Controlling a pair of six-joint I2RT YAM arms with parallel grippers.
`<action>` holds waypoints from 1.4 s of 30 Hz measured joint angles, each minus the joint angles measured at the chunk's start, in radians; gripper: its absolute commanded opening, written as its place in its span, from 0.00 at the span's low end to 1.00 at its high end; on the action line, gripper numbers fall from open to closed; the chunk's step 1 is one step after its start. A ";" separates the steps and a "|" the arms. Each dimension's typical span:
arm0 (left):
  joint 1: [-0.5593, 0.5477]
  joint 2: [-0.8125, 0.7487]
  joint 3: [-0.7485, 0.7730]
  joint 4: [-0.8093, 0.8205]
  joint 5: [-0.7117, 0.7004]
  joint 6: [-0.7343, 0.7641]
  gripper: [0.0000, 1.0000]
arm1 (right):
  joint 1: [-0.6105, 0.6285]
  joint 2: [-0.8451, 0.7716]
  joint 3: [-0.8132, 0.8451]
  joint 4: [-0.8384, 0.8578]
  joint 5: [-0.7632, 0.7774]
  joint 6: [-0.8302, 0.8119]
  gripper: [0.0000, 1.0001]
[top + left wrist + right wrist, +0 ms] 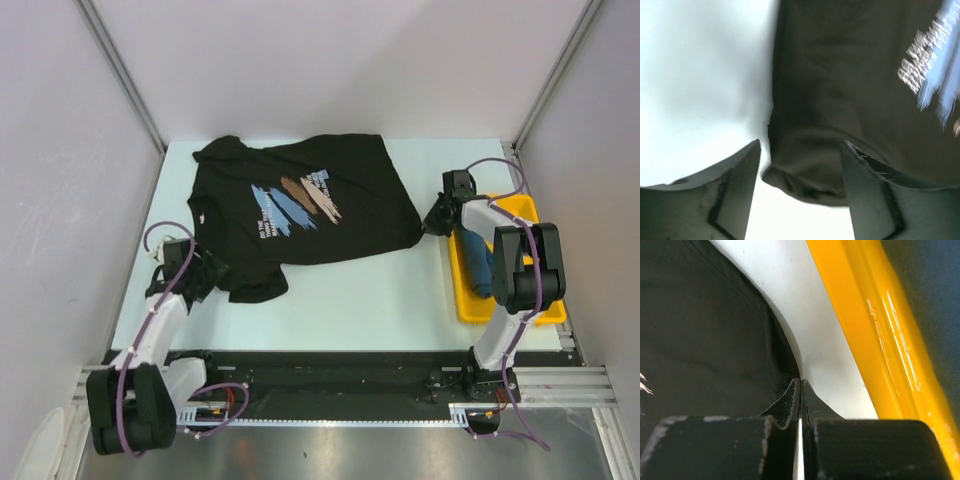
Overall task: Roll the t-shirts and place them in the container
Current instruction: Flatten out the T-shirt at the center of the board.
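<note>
The black t-shirt (pixel 300 215) lies spread on the table, with its blue, brown and white print facing up. My left gripper (pixel 207 274) is open at the shirt's near-left sleeve. In the left wrist view (pixel 800 147) the sleeve's folded end (pixel 810 175) lies between the fingers, untouched. My right gripper (pixel 436 220) is shut at the shirt's right edge. In the right wrist view (pixel 801 381) the black hem (pixel 782 360) runs into its closed tips. The teal-blue t-shirt (pixel 478 262) lies in the yellow tray (pixel 505 312).
The yellow tray's rim (pixel 865 325) runs just right of my right gripper. White enclosure walls (pixel 60 200) close in both sides and the back. The pale table (pixel 370 300) shows in front of the shirt.
</note>
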 measured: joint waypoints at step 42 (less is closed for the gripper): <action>-0.835 -0.107 0.019 -0.271 -0.435 -0.174 0.00 | 0.005 -0.091 0.000 0.012 0.011 -0.060 0.00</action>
